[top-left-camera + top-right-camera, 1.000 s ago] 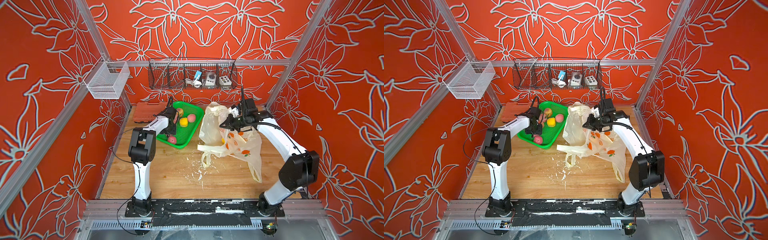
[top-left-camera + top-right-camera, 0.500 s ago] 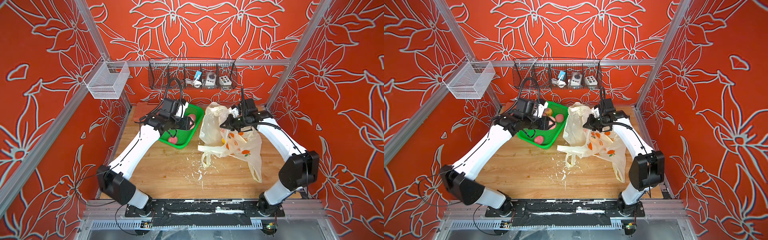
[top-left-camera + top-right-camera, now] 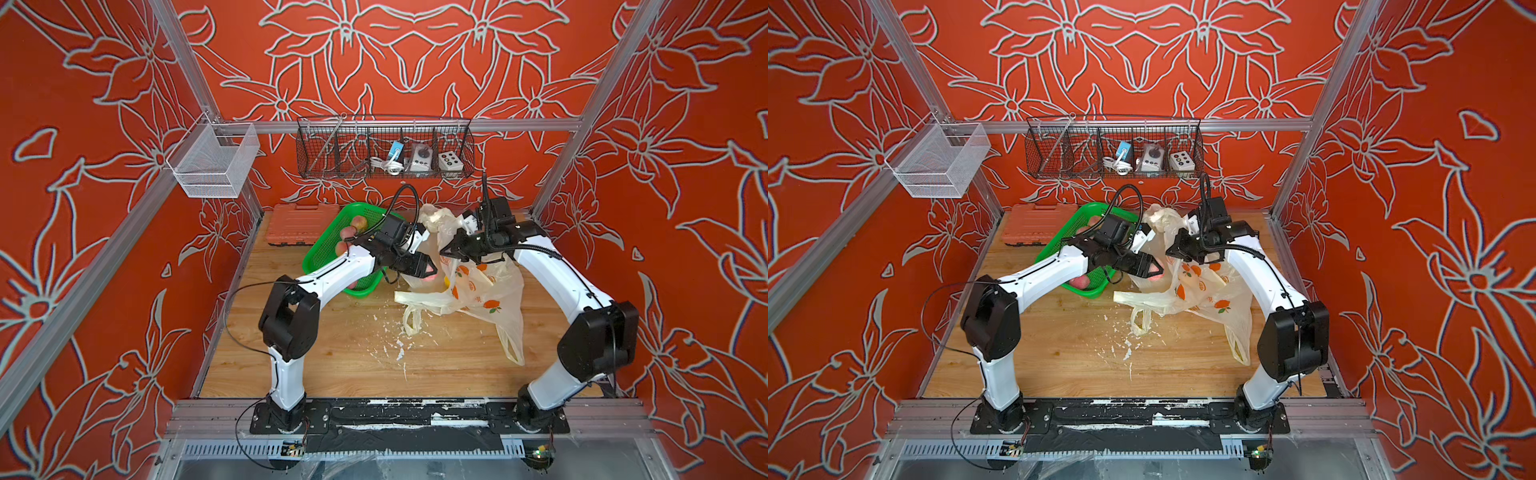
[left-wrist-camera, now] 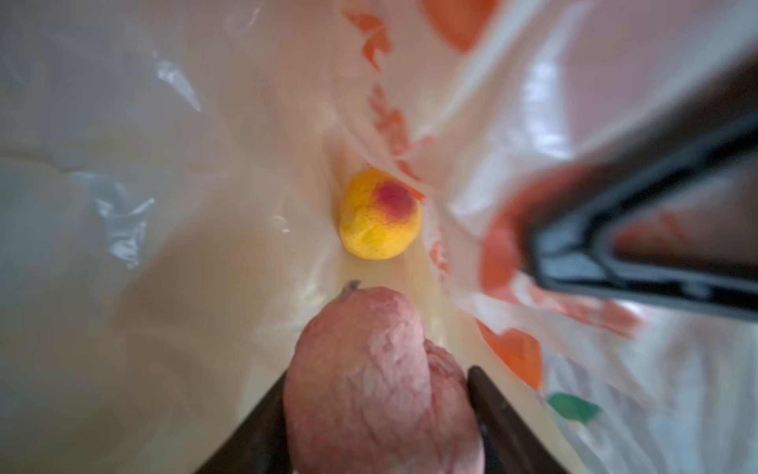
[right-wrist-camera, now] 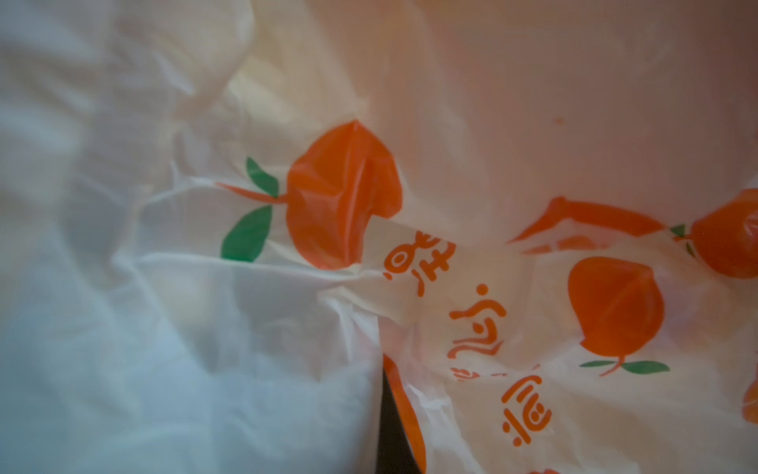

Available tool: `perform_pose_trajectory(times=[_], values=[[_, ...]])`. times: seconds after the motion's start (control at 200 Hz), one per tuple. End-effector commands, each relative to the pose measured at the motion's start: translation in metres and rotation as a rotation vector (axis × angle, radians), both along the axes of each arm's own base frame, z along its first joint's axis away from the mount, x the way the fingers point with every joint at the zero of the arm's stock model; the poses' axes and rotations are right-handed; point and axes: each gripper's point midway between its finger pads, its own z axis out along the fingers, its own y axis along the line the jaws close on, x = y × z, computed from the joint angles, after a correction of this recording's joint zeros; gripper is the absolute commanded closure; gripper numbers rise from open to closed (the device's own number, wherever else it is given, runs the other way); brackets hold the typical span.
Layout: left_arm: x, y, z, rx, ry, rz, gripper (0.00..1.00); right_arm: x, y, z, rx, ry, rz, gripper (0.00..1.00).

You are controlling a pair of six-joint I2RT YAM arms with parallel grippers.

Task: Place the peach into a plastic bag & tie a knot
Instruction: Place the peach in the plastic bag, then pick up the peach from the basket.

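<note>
The tabletop (image 3: 332, 353) is hemmed on three sides by red patterned walls and aluminium posts. Its front stretch shows bare wood, strewn near the middle with white scraps (image 3: 399, 345). The back half is crowded. An orange case (image 3: 291, 228) lies against the rear wall, with a green basket (image 3: 324, 253) just beside it left of centre. The plastic bag (image 3: 486, 291) sprawls right of centre, its handle loops trailing toward the front. The left forearm crosses above the green basket, and the two end effectors meet at the bag's raised mouth with little room between them.

The bag is printed with orange fruit, green leaves and orange Chinese characters (image 5: 480, 328), too turned and creased to read.

The right end effector (image 3: 449, 249) is pressed together on the bag's rim, holding the mouth up. The left end effector (image 3: 428, 272) reaches into that mouth with the peach (image 4: 381, 381) between its fingers (image 4: 500, 418). Both lie close along the fruit's sides, but whether they press on it cannot be told. Deeper in the bag rests a yellow fruit (image 4: 379, 217) with a red blush. Several more fruits (image 3: 358, 223) lie in the green basket. A wire basket (image 3: 384, 147) on the rear rail holds a white cable and small white devices, and a mesh basket (image 3: 212, 162) hangs on the left rail.
</note>
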Motion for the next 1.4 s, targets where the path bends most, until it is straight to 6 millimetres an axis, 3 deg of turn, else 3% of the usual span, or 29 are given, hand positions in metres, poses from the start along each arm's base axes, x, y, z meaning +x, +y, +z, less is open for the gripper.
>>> perform_pose_trajectory(times=[0.0, 0.125, 0.19, 0.26, 0.36, 0.47, 0.58, 0.801, 0.981, 1.076, 1.156, 1.216, 1.276, 1.396], values=[[0.017, 0.002, 0.038, -0.007, -0.122, 0.016, 0.19, -0.002, -0.002, 0.009, -0.002, -0.018, -0.006, 1.00], [0.006, 0.028, 0.060, 0.047, -0.150, 0.044, 0.07, 0.000, -0.004, 0.009, -0.015, -0.022, -0.012, 1.00], [-0.006, 0.055, 0.080, 0.047, -0.150, 0.084, 0.07, 0.000, -0.004, 0.007, -0.018, -0.017, -0.010, 1.00], [-0.021, 0.096, 0.084, 0.082, -0.113, 0.161, 0.10, 0.000, -0.005, 0.006, -0.023, -0.017, -0.010, 1.00], [-0.041, 0.161, 0.065, 0.172, -0.021, 0.302, 0.13, 0.001, -0.006, 0.004, -0.029, -0.015, -0.011, 1.00], [-0.042, 0.226, 0.029, 0.305, 0.056, 0.504, 0.12, 0.002, -0.003, 0.003, -0.020, -0.011, -0.009, 1.00], [-0.030, 0.258, -0.012, 0.515, 0.105, 0.567, 0.08, 0.003, -0.002, 0.006, -0.016, -0.015, -0.007, 1.00], [0.006, 0.258, -0.067, 0.631, 0.178, 0.521, 0.06, -0.001, -0.004, 0.004, -0.024, -0.014, -0.007, 1.00], [0.003, 0.255, -0.120, 0.700, 0.299, 0.455, 0.11, -0.001, -0.006, 0.001, -0.037, -0.016, -0.011, 1.00], [0.003, 0.251, -0.131, 0.712, 0.329, 0.435, 0.24, 0.001, -0.005, 0.001, -0.033, -0.012, -0.010, 1.00], [0.008, 0.246, -0.124, 0.690, 0.318, 0.428, 0.34, 0.002, -0.004, -0.001, -0.033, -0.011, -0.010, 1.00], [0.012, 0.241, -0.106, 0.656, 0.286, 0.435, 0.44, 0.002, -0.004, 0.000, -0.033, -0.013, -0.009, 1.00], [0.017, 0.235, -0.076, 0.593, 0.229, 0.450, 0.52, 0.002, -0.004, -0.001, -0.036, -0.013, -0.008, 1.00], [0.018, 0.212, 0.007, 0.379, 0.085, 0.465, 0.56, 0.001, -0.005, -0.001, -0.040, -0.015, -0.007, 1.00]])
